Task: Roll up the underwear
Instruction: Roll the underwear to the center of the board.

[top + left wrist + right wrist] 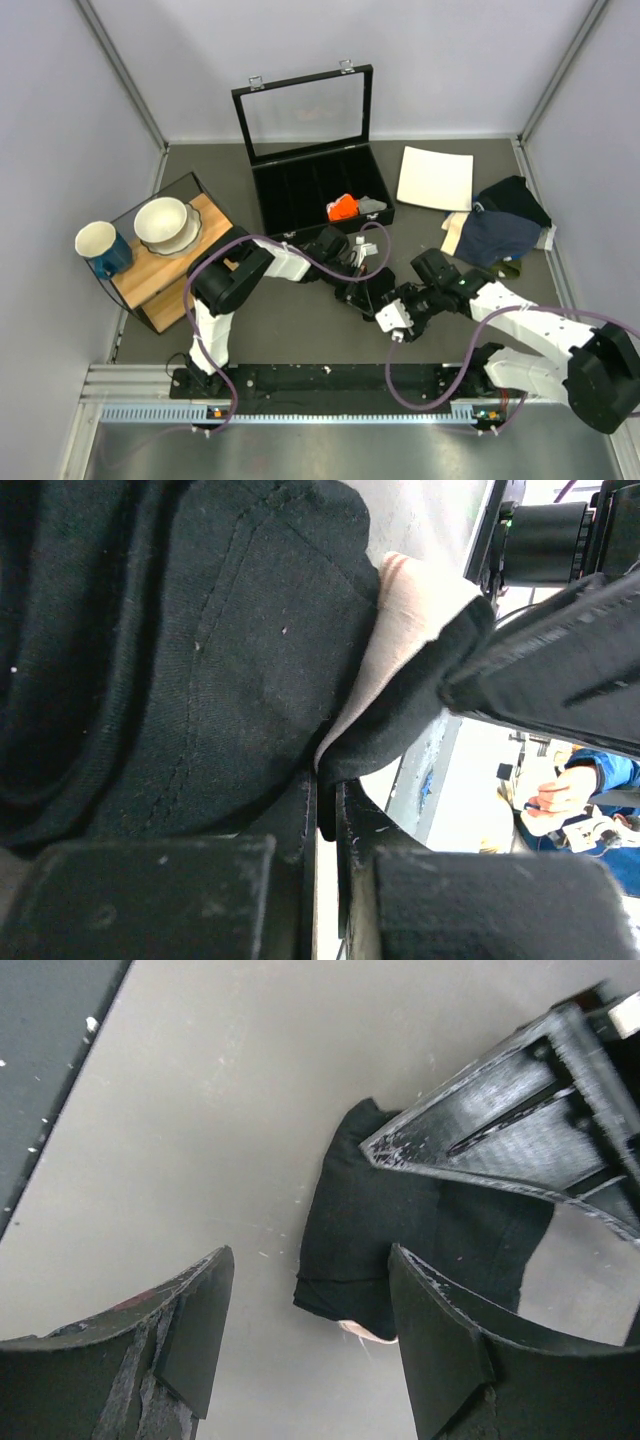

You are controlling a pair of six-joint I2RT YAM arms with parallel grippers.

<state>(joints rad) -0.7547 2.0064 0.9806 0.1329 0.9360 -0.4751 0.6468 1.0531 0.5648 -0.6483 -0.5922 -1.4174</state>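
Note:
The underwear (200, 660) is a rolled bundle of black fabric with a pale beige waistband strip (400, 610) showing at one end. It lies on the grey table between the two grippers (364, 296). My left gripper (328, 792) is shut on a black edge of the underwear. My right gripper (310, 1260) stands open just beside the roll (400, 1230), one fingertip (430, 1300) in front of it and nothing held. In the top view the left gripper (357, 272) and the right gripper (387, 312) meet mid-table.
A black case (320, 195) with its glass lid up stands behind, holding an orange roll (343, 208) and a grey one (373, 205). A white plate (435, 178) and a heap of navy garments (500, 232) lie right. A wooden board (160, 265) with a bowl and a mug (100, 246) is left.

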